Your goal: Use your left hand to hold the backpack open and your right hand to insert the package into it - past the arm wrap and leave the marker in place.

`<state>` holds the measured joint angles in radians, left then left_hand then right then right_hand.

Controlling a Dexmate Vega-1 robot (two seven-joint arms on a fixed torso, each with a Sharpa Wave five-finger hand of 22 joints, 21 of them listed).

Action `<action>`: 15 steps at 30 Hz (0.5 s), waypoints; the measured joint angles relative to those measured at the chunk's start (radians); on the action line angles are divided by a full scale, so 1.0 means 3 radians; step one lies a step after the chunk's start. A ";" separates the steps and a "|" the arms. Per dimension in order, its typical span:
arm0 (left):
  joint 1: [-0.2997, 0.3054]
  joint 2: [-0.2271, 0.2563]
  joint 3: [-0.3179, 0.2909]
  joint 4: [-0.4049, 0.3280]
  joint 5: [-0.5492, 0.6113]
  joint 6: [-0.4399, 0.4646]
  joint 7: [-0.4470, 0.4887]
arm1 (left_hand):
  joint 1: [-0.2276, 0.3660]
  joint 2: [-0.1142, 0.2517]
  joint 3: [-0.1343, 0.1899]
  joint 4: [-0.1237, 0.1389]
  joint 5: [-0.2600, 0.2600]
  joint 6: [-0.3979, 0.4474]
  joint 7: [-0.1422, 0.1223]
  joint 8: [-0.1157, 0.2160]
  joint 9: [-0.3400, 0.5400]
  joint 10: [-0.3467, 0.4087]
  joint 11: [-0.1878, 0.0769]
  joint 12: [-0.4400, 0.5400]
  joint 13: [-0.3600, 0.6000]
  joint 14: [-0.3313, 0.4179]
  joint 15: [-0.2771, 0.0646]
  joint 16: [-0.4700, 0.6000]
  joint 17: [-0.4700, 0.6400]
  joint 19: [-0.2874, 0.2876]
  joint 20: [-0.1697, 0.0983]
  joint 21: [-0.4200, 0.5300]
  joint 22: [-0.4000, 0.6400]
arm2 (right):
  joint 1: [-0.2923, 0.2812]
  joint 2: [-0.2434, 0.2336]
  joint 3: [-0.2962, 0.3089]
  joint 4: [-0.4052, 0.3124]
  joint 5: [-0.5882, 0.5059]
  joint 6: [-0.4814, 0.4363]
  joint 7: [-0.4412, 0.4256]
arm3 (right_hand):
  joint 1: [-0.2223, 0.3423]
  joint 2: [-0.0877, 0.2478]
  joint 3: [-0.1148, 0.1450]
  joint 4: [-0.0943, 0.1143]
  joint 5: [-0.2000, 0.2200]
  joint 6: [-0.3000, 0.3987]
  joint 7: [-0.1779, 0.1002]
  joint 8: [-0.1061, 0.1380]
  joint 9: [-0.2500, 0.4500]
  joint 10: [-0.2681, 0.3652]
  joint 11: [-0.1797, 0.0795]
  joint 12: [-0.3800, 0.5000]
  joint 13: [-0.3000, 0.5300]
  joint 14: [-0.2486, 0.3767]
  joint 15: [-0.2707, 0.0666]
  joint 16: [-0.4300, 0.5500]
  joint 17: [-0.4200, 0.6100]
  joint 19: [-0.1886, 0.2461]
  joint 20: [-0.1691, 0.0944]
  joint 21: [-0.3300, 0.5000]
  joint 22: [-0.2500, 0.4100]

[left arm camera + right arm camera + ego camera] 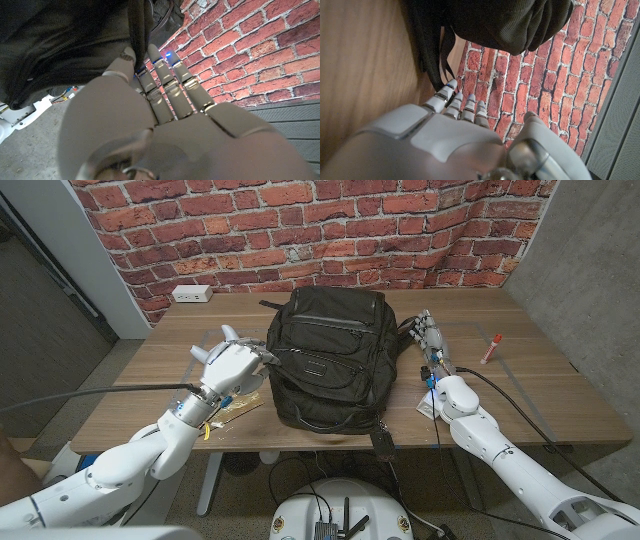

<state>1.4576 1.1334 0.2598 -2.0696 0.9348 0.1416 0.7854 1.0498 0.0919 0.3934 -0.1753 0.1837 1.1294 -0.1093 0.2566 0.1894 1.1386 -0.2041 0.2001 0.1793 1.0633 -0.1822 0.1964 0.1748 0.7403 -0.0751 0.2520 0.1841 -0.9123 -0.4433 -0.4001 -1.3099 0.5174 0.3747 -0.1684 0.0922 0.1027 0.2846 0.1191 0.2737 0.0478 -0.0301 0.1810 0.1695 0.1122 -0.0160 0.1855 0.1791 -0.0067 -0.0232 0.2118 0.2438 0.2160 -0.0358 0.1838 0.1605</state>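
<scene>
The backpack [332, 360] lies mid-table, long axis 12 to 6, top towards 12, and looks zipped shut. The left hand [233, 365] at its 9 touches the side, fingers [172, 82] closed, apparently pinching it. The right hand [432, 340] at 3 holds nothing visible. A yellowish package lies on the table by the left hand. Risk: pushing on the bag's side slides it instead of opening it. The marker [491, 347] lies near 3.

Left robot hand [232, 365], fingers closed, and right robot hand [432, 340], fingers extended.
</scene>
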 measured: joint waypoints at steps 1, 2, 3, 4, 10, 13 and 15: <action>-0.0002 -0.0002 -0.0001 0.0000 -0.0003 -0.0001 -0.0002 | -0.0004 -0.0004 0.0000 0.0000 0.0000 0.0000 0.0000 0.0000 0.0000 0.0000 0.0000 0.0000 0.0000 0.0000 0.0000 0.0000 0.0000 0.0000 0.0000 0.0000 0.0000 | 0.0000 0.0000 0.0000 -0.0006 0.0000 -0.0001 0.0000 | 0.0000 0.0000 0.0000 0.0000 0.0000 0.0000 0.0000 0.0000 0.0000 0.0000 0.0000 0.0000 0.0000 0.0000 0.0000 0.0000 0.0000 0.0000 0.0000 0.0000 0.0000; -0.0002 -0.0002 -0.0001 0.0000 -0.0018 -0.0008 -0.0013 | -0.0004 -0.0004 0.0000 0.0000 0.0000 0.0000 0.0000 0.0000 0.0000 0.0000 0.0000 0.0000 0.0000 0.0000 0.0000 0.0000 0.0000 0.0004 -0.0004 0.0000 0.0000 | 0.0000 0.0000 -0.0001 -0.0014 0.0000 -0.0001 0.0000 | 0.0000 0.0000 0.0000 0.0000 0.0000 0.0000 0.0000 0.0000 0.0000 0.0000 0.0000 0.0000 0.0000 0.0000 0.0000 0.0000 0.0000 0.0000 0.0000 0.0000 0.0000; -0.0014 -0.0014 -0.0010 -0.0003 -0.0026 -0.0012 -0.0020 | -0.0004 -0.0004 0.0000 0.0000 0.0000 0.0000 0.0000 0.0000 0.0000 0.0000 0.0000 0.0000 0.0000 0.0000 0.0000 0.0000 0.0000 0.0013 -0.0012 0.0000 0.0000 | -0.0001 0.0000 -0.0002 -0.0026 0.0000 -0.0001 0.0000 | 0.0000 0.0000 0.0000 0.0000 0.0000 0.0000 0.0000 0.0000 0.0000 0.0000 0.0000 0.0000 0.0000 0.0000 0.0000 0.0000 0.0000 0.0000 0.0000 0.0000 0.0000; -0.0014 -0.0014 -0.0010 -0.0003 -0.0034 -0.0015 -0.0027 | -0.0004 -0.0004 0.0000 0.0000 0.0000 0.0000 0.0000 0.0000 0.0000 0.0000 0.0000 0.0000 0.0000 0.0001 -0.0001 0.0000 0.0000 0.0018 -0.0017 0.0000 0.0000 | -0.0001 0.0000 -0.0002 -0.0035 0.0000 -0.0009 0.0000 | 0.0000 0.0000 0.0000 0.0000 0.0000 0.0000 0.0000 0.0000 0.0000 0.0000 0.0000 0.0000 0.0000 0.0000 0.0000 0.0000 0.0000 0.0000 0.0000 0.0000 0.0000; -0.0031 -0.0049 -0.0040 -0.0021 -0.0081 -0.0023 -0.0080 | -0.0008 -0.0009 0.0000 0.0000 0.0000 0.0000 -0.0001 0.0000 -0.0001 0.0012 0.0012 0.0000 0.0001 0.0024 -0.0012 0.0000 0.0000 0.0018 -0.0017 0.0000 0.0000 | 0.0002 0.0009 0.0009 -0.0080 0.0037 -0.0011 0.0017 | -0.0001 0.0001 0.0014 0.0013 0.0000 0.0000 0.0000 0.0000 0.0000 0.0000 0.0000 0.0000 0.0000 0.0000 0.0000 0.0000 0.0000 0.0000 0.0000 0.0000 0.0000; -0.0033 -0.0054 -0.0045 -0.0025 -0.0099 -0.0024 -0.0111 | -0.0008 -0.0009 0.0000 0.0000 0.0000 0.0000 -0.0001 -0.0001 -0.0001 0.0011 0.0012 -0.0002 0.0001 0.0044 -0.0021 0.0000 0.0000 0.0018 -0.0017 0.0000 0.0000 | 0.0008 0.0018 0.0015 -0.0092 0.0044 -0.0011 0.0023 | -0.0019 0.0017 0.0013 0.0013 0.0000 0.0000 0.0000 0.0000 0.0000 0.0000 0.0000 0.0000 0.0000 0.0000 0.0000 0.0000 0.0000 0.0000 0.0000 0.0000 0.0000; -0.0046 -0.0077 -0.0058 -0.0037 -0.0110 -0.0025 -0.0129 | -0.0008 -0.0009 0.0000 0.0000 0.0000 0.0000 -0.0001 -0.0001 -0.0001 0.0020 0.0004 -0.0005 0.0001 0.0047 -0.0024 0.0000 0.0000 0.0018 -0.0017 0.0000 0.0000 | 0.0013 0.0030 0.0017 -0.0093 0.0066 -0.0003 0.0041 | -0.0035 0.0001 0.0014 0.0013 0.0000 0.0000 0.0000 0.0000 0.0000 0.0000 0.0000 0.0000 0.0000 0.0000 0.0000 0.0000 0.0000 0.0000 0.0000 0.0000 0.0000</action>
<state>1.4438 1.1104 0.2424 -2.0807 0.9017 0.1341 0.7468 1.0473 0.0892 0.3933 -0.1753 0.1837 1.1295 -0.1096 0.2563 0.1890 1.1446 -0.2031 0.1987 0.1794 1.0775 -0.1893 0.1964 0.1747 0.7456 -0.0802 0.2519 0.1841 -0.9083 -0.4344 -0.3948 -1.3378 0.5372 0.3737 -0.1561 0.0817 0.1029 0.2886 0.1231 0.2737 0.0478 -0.0301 0.1810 0.1695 0.1123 -0.0160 0.1855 0.1791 -0.0067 -0.0232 0.2118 0.2438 0.2160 -0.0358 0.1838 0.1605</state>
